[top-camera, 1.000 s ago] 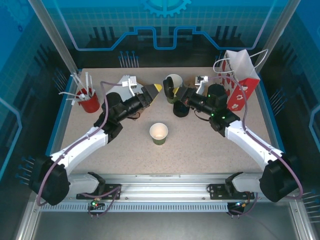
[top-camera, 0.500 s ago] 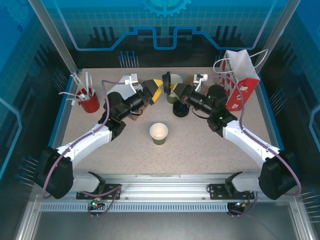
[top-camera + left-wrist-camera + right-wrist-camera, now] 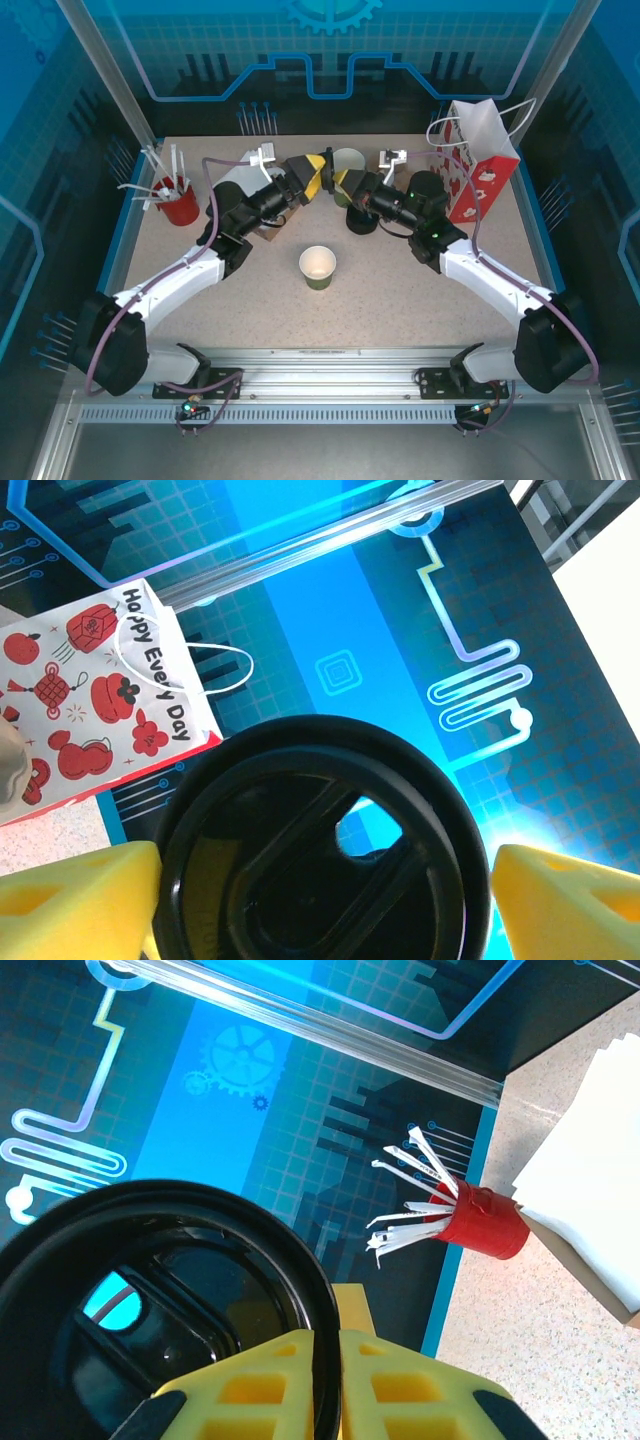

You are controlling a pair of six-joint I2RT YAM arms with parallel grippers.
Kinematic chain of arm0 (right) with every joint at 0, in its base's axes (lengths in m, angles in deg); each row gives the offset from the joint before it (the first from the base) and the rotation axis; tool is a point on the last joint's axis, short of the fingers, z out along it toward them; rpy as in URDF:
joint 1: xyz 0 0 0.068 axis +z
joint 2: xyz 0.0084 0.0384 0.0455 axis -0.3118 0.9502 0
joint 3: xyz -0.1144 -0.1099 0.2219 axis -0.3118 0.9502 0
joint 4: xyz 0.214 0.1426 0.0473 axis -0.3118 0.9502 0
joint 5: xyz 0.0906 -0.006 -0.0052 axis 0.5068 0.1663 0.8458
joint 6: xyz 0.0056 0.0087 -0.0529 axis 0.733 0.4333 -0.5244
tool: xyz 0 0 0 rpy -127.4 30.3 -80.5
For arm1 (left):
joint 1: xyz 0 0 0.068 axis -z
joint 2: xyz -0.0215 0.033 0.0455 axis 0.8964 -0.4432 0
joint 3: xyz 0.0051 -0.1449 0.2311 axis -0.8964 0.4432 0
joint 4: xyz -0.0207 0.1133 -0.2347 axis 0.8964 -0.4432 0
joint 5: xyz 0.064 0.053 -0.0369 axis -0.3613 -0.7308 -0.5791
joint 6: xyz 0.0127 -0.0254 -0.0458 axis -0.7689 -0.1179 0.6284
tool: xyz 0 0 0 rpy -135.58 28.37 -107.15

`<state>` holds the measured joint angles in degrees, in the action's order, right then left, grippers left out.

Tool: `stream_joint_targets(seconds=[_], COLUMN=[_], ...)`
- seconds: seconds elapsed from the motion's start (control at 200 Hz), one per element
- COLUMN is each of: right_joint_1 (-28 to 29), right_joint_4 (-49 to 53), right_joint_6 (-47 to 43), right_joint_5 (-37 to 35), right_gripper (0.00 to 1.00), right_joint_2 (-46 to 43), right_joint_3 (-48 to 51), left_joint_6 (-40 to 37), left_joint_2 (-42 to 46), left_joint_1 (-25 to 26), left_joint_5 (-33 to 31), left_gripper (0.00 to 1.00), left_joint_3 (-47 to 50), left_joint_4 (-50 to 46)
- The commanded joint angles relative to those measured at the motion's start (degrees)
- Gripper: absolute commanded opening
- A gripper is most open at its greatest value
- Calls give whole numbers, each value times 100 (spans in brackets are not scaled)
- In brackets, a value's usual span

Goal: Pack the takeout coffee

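Green-sided, our cup (image 3: 318, 267) stands open at the middle of the table (image 3: 400, 295), well apart from both hands. Behind it we hold a black lid (image 3: 320, 850) aloft: left hand (image 3: 310, 180) clasps its rim, right hand (image 3: 340, 181) pinches its edge.

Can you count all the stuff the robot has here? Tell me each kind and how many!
Gift bag: 1
Red cup of white sticks: 1
Open paper cup on its own: 1
Stack of paper cups: 1
Pile of black lids: 1
Black lid held in the air: 1
Stack of white napkins: 1
Brown item by the gift bag: 1
Total: 8
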<state>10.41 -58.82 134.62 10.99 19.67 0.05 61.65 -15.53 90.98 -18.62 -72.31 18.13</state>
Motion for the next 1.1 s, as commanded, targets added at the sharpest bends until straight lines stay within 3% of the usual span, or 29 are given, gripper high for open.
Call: stream_joint_targets(seconds=[0.0, 0.575, 0.94, 1.096], right_joint_1=[73, 113, 148, 62], right_joint_4=[-374, -441, -365, -237], right_joint_6=[121, 165, 106, 1], right_joint_5=[59, 79, 71, 44], right_gripper=[13, 13, 14, 22], right_joint_2=[71, 148, 200, 112], right_joint_3=[-125, -216, -281, -211], left_joint_6=[87, 204, 220, 57], left_joint_2=[-37, -91, -82, 18], left_joint_1=[28, 31, 35, 14], left_joint_5=[138, 184, 164, 38], left_gripper=[83, 80, 72, 70], left_joint_3=[-180, -158, -103, 15], left_joint_4=[390, 443, 531, 380])
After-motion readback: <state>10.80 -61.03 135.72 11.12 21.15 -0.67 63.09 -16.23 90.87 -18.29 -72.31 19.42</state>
